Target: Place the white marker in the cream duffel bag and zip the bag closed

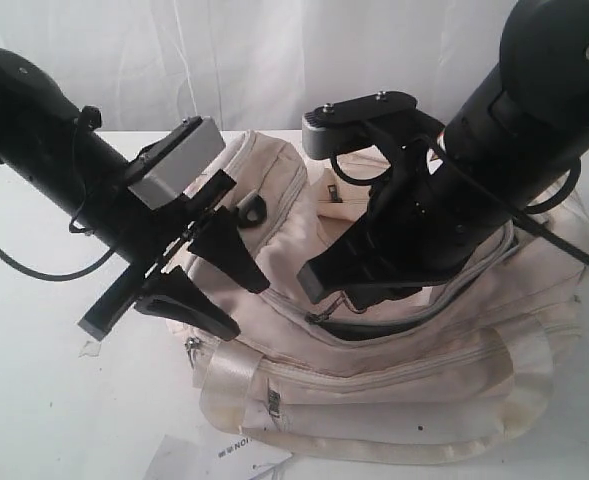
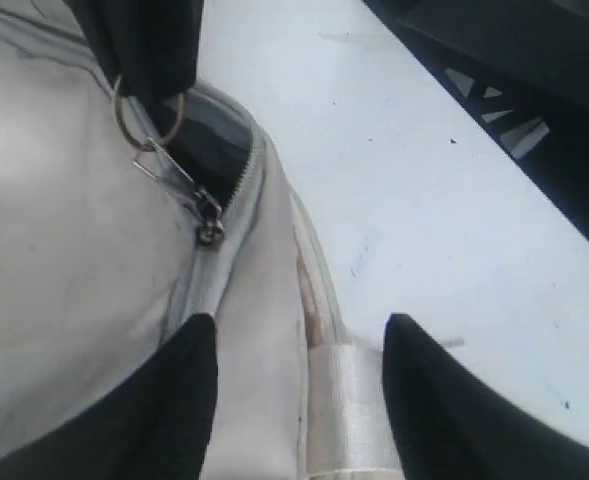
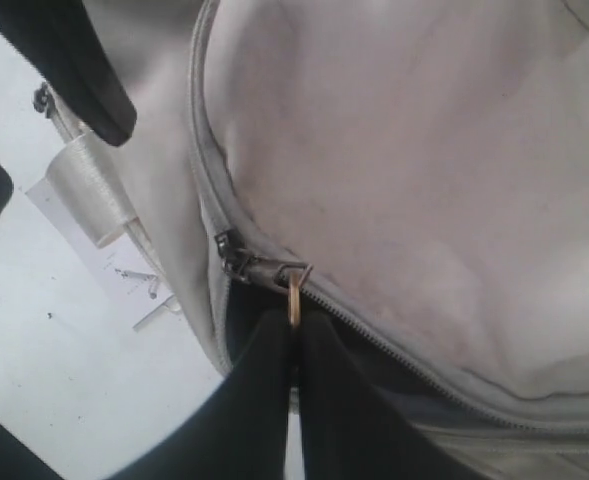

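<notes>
Paper tags (image 1: 236,450) lay on the near worktop (image 1: 34,400) against the bag (image 1: 394,380). At the bag's left end, the left gripper (image 2: 302,330) gaped open, holding nothing. Farther right, the right gripper (image 3: 294,325) pinched the zipper ring (image 3: 294,300) above a partly open zipper.

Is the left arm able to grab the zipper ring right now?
Probably not. The right gripper is shut on the ring, covering part of it. The left gripper is open over the edge of the bag instead.
</notes>
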`<state>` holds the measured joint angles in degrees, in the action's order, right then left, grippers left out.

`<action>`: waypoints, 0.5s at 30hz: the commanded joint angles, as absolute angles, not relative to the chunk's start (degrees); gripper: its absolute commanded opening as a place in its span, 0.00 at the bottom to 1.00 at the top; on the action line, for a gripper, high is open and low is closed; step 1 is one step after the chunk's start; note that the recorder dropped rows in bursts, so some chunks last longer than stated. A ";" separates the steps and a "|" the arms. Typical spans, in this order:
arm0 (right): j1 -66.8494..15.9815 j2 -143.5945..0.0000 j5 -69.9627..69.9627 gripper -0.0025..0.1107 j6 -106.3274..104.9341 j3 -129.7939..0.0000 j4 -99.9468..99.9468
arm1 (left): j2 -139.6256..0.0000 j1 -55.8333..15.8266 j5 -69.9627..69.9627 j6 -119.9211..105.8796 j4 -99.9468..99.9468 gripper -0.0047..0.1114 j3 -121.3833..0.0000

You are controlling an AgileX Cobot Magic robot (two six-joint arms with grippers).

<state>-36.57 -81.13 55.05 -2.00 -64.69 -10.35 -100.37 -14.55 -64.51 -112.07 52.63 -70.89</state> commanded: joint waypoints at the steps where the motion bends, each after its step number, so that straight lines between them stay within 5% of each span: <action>1: -36.59 -80.51 54.69 0.02 -2.54 -64.62 -10.68 | -99.35 -14.56 -63.70 -120.98 56.25 0.51 -70.40; 12: -36.59 -80.51 54.57 0.02 -2.30 -64.62 -10.80 | -102.60 -21.22 -47.27 -120.93 53.04 0.51 -70.40; 15: -36.59 -80.51 54.01 0.02 -2.30 -64.62 -10.80 | -102.60 -21.22 -46.53 -120.80 53.04 0.44 -70.40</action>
<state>-36.57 -81.13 54.94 -2.00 -64.69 -10.71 -102.60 -20.88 -46.84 -112.18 52.68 -70.84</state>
